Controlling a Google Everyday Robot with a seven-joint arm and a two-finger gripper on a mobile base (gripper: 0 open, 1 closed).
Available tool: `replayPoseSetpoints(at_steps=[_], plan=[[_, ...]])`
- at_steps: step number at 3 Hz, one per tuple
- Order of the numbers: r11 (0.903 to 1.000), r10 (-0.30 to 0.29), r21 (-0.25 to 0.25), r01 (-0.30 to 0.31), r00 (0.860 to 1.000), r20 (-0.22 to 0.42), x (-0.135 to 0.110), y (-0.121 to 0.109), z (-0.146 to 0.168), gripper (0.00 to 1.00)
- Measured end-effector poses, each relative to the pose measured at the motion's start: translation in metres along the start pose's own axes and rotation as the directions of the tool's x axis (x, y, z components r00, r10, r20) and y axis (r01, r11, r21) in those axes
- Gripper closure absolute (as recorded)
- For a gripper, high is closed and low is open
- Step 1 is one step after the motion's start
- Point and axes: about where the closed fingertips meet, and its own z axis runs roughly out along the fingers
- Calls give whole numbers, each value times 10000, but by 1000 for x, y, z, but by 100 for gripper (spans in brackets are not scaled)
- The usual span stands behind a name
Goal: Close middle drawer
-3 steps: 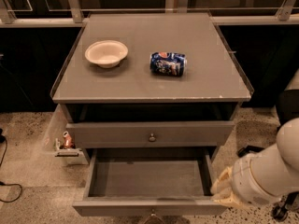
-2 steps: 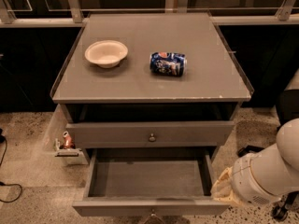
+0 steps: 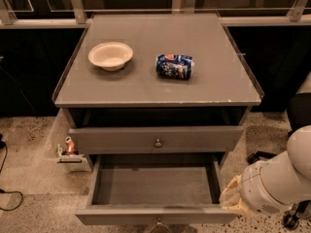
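The middle drawer (image 3: 155, 214) is pulled far out at the bottom of the grey cabinet (image 3: 233, 96). Its shallow grey tray (image 3: 154, 185) is empty, and its small knob (image 3: 158, 224) sits at the lower edge of the view. The uppermost drawer (image 3: 121, 141), with a round knob (image 3: 158, 142), stands slightly out above it. The lowest drawer is hidden. My white arm (image 3: 277, 181) is at the lower right, and its beige end (image 3: 232, 198) is beside the open drawer's right front corner. The gripper itself is in view.
On the cabinet top are a white bowl (image 3: 111, 56) and a blue can (image 3: 175, 66) lying on its side. A small holder with red items (image 3: 69, 152) hangs at the cabinet's left side. A black cable (image 3: 9, 198) lies on the speckled floor at left. Dark railing runs behind.
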Motion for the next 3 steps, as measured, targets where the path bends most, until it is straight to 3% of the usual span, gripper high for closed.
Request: replayPoseSetpoints(at_steps=[1, 2, 3], plan=[[9987, 469, 202, -476, 9984, 322, 16, -3, 24, 100], [9923, 1032, 561, -1103, 9878, 1169, 47, -9, 74, 100], [9840, 1137, 1170, -1342, 9794, 1667, 75, -31, 116, 100]])
